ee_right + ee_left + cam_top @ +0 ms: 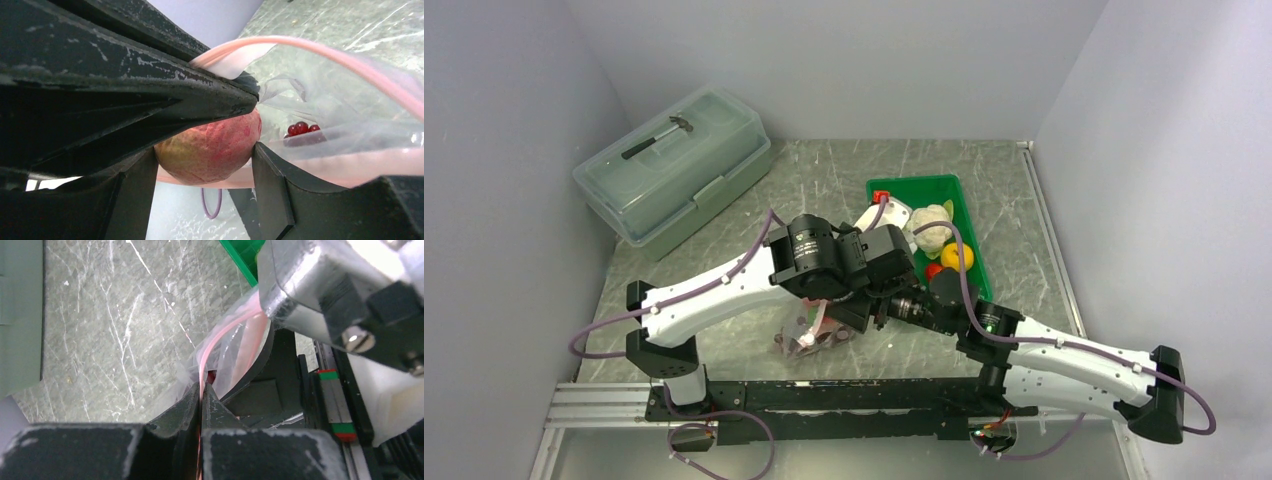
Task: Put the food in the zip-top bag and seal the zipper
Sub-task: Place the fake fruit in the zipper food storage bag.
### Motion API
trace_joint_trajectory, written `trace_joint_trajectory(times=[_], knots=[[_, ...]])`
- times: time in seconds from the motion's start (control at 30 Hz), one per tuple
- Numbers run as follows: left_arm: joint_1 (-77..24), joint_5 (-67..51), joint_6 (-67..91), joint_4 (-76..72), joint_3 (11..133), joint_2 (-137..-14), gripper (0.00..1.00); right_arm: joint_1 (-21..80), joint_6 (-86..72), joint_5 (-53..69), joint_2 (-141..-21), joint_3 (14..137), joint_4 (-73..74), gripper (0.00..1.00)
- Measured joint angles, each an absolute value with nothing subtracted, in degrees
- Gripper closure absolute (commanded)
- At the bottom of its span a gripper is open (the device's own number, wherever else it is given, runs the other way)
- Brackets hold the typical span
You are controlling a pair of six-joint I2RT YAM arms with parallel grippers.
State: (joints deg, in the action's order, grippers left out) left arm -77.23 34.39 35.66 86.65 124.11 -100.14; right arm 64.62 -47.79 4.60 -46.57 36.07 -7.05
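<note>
- Right tool (205, 151) sits closest to its wrist camera, its two black fingers (272, 192) set wide on either side of a pink-red peach (210, 137) and gripping it.
- That peach is at the mouth of the clear bag (350, 115), between the upper and lower runs of the pale pink zipper strip (350, 60).
- Deeper inside the bag, a few dark red grapes (300, 128) show through the crinkled plastic.
- Across the upper left of the right wrist view runs a black wedge. Its tip meets the top run of the strip just above the peach.
- Left tool (201, 392) is clamped tight on the zipper strip (215, 340), with no gap between its fingers. From there the strip curves up and away towards the right tool's metal body.
- A green corner of the tray (245, 255) shows at the top of the left wrist view, beyond the bag.
- From above, both tools meet over the bag (809, 330). It lies crumpled on the grey marbled surface (824, 180) near the front, just beyond the arms' mounting rail.
- Beyond the right tool stands the green tray (924, 190). It holds a white cauliflower (931, 225), a round yellow fruit (957, 255) and a small red pepper (934, 270).
- At the far left a translucent lidded box (674, 175) stands well apart from the bag.
</note>
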Motion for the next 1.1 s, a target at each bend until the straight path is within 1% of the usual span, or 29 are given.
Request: trace_joint_trajectory(times=[0.03, 0.13, 0.3, 0.37, 0.47, 0.67, 0.8, 0.97, 1.1], knots=[[-77.0, 34.4, 35.6, 86.4, 123.9, -99.8, 0.90, 65.0, -47.5, 3.6, -47.1, 36.6, -6.7, 0.59], [-76.5, 34.8, 35.3, 86.4, 123.2, -99.1, 0.91, 66.1, -46.7, 0.4, -49.3, 38.7, -5.3, 0.46], [-75.7, 36.2, 35.1, 86.9, 123.0, -99.0, 0.91, 67.5, -45.8, -4.5, -51.4, 41.6, -1.5, 0.33], [-75.6, 36.7, 35.2, 86.9, 122.9, -99.0, 0.91, 68.1, -45.4, -6.6, -51.5, 42.6, 0.5, 0.26], [-75.4, 37.2, 35.3, 86.6, 121.8, -98.4, 0.91, 68.3, -44.9, -9.0, -51.5, 43.5, 3.2, 0.18], [-74.4, 36.9, 35.4, 84.8, 119.5, -97.1, 0.92, 68.4, -44.3, -13.1, -51.4, 44.7, 6.7, 0.13], [-73.8, 36.6, 35.4, 83.9, 119.2, -96.4, 0.92, 68.3, -43.9, -15.0, -51.1, 45.5, 7.5, 0.12], [-73.2, 36.2, 35.3, 83.5, 118.5, -95.5, 0.91, 68.3, -43.4, -16.7, -51.0, 47.3, 8.7, 0.13], [-71.8, 35.6, 35.1, 82.5, 116.9, -94.6, 0.91, 68.4, -42.9, -18.1, -51.5, 49.0, 9.6, 0.17]])
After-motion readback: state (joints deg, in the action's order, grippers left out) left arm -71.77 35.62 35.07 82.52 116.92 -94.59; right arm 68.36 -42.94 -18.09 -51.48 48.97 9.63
